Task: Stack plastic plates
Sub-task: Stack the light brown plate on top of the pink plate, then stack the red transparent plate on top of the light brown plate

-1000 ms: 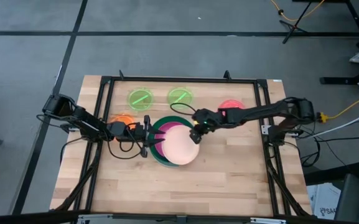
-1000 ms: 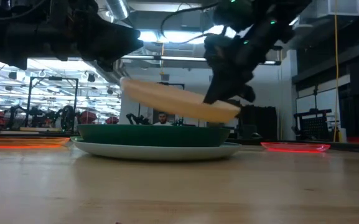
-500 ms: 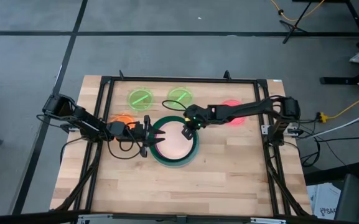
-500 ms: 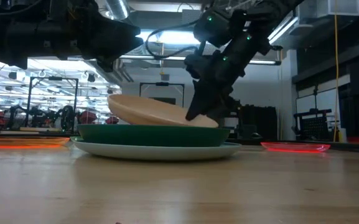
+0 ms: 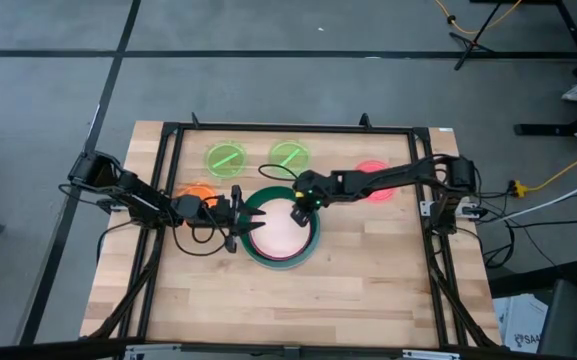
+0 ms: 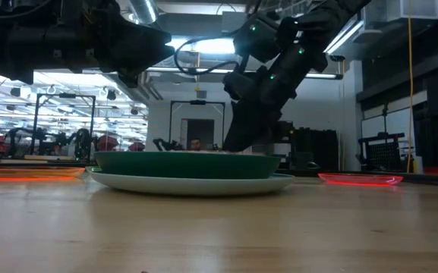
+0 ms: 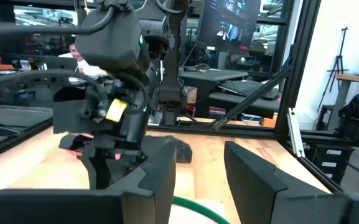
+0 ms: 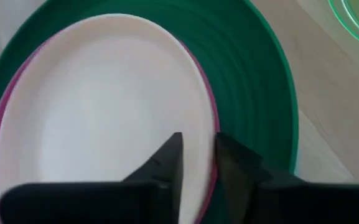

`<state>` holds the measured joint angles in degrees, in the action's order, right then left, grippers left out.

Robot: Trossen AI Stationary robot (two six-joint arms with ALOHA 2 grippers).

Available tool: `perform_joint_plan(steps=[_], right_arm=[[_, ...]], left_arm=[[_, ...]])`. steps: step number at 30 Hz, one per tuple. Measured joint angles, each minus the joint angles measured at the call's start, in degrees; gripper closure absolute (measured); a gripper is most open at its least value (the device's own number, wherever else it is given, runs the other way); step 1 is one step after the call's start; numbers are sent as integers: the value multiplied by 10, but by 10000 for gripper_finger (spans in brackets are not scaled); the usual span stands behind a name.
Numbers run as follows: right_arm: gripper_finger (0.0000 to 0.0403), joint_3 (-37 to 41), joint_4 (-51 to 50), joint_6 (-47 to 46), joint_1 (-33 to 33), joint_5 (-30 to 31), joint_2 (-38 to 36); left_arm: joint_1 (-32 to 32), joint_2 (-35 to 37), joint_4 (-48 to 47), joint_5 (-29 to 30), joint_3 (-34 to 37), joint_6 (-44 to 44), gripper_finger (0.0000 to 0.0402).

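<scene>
Right gripper (image 5: 296,213) fingers release the cream plate (image 5: 276,230)'s far rim inside the green plate (image 5: 306,250); left gripper (image 5: 234,215) spread at its left edge.

From the low view I am seeing the dark green plate's (image 6: 184,164) wall and a pale plate under it; the cream plate (image 8: 98,118) inside is hiding behind it. The left arm is covering most of the orange plate (image 5: 197,189), and the right arm is crossing the pink plate (image 5: 373,190).

Overhead, table-level, two wrist-mounted close views.
</scene>
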<state>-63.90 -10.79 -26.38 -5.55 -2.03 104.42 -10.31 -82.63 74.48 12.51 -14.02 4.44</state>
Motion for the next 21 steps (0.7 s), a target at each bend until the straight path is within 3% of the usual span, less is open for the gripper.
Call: perform_joint_plan(steps=[3,6,15,21], right_arm=[[290,0,-42,17,-2,9,-27],[278,0,-102,31,2,65,-68],[276,25,-281,41,6,210,-187],[276,71,-358,-2,-5,296,-214]], left_arm=[[0,0,-1,0,0,0,272],[-1,0,-3,-1,0,1,272],[-10,0,-4,0,0,0,272],[-10,0,-5,0,0,0,272]])
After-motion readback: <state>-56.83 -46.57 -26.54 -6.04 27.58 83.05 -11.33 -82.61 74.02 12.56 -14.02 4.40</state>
